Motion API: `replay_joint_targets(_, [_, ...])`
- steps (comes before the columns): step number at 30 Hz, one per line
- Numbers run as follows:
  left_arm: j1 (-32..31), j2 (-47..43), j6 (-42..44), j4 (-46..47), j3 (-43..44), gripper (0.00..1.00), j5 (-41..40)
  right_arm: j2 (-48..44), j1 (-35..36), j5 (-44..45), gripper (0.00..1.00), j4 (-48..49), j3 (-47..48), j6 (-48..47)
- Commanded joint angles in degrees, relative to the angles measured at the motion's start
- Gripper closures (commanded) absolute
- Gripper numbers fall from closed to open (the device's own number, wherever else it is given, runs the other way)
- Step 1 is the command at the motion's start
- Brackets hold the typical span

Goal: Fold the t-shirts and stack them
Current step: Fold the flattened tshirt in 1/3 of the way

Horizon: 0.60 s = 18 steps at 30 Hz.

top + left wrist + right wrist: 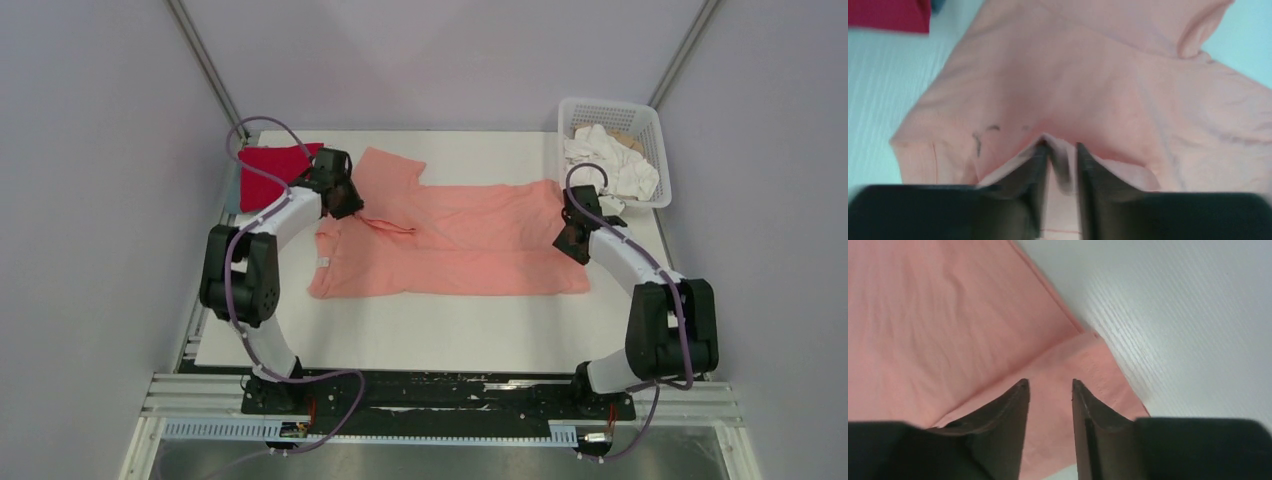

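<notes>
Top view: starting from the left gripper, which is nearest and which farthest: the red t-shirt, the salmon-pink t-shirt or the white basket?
1. The salmon-pink t-shirt, mid-table, just released under the left gripper itself.
2. The red t-shirt, just to its left, at the far-left corner.
3. The white lattice basket, at the far-right corner.

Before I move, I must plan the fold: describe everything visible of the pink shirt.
The pink shirt is soft salmon cloth, spread sideways on the table, neck with a small white label to the left, one sleeve sticking out far-left. The left tool is letting go of a raised fold beside faint dark marks; the right tool straddles a hem corner, grip unclear.
</notes>
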Motion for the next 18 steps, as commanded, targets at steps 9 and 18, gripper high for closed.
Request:
replay_joint_targets(9, [2.0, 1.6, -3.4, -10.5, 11.3, 0.00, 1.5, -3.0, -1.3, 4.0, 0.00, 1.6, 3.3, -0.8])
replay_joint_targets(18, [0.9, -2.5, -5.7, 2.7, -7.6, 0.00, 18.3, -0.1, -0.4, -28.5, 0.00, 16.6, -6.2, -9.1])
